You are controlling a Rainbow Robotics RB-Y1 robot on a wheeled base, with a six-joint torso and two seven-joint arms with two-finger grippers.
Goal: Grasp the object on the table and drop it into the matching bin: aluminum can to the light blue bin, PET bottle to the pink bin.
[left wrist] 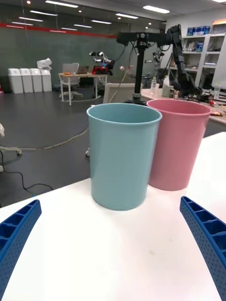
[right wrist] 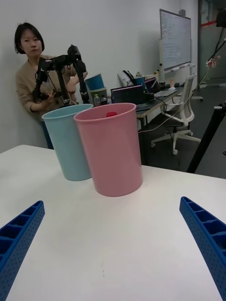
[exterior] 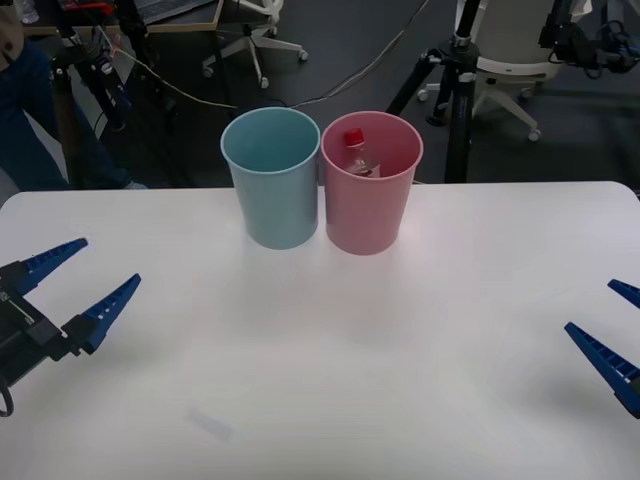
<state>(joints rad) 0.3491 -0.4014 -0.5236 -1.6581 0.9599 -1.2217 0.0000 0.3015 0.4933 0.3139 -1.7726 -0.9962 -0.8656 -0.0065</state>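
The PET bottle (exterior: 358, 152), clear with a red cap, lies inside the pink bin (exterior: 370, 205); its red cap (right wrist: 111, 114) peeks over the pink bin (right wrist: 112, 150) rim in the right wrist view. The light blue bin (exterior: 273, 190) stands touching the pink one on its left, both at the far middle of the white table (exterior: 330, 380). My left gripper (exterior: 78, 283) hovers open over the table's left edge, holding nothing. My right gripper (exterior: 612, 325) hovers open at the right edge, also holding nothing. The left wrist view shows the light blue bin (left wrist: 122, 157) and the pink bin (left wrist: 179, 141) side by side.
Black tripods (exterior: 455, 90) and office chairs (exterior: 510, 60) stand on the dark floor beyond the table's far edge. The wide near part of the table between my grippers is bare white surface.
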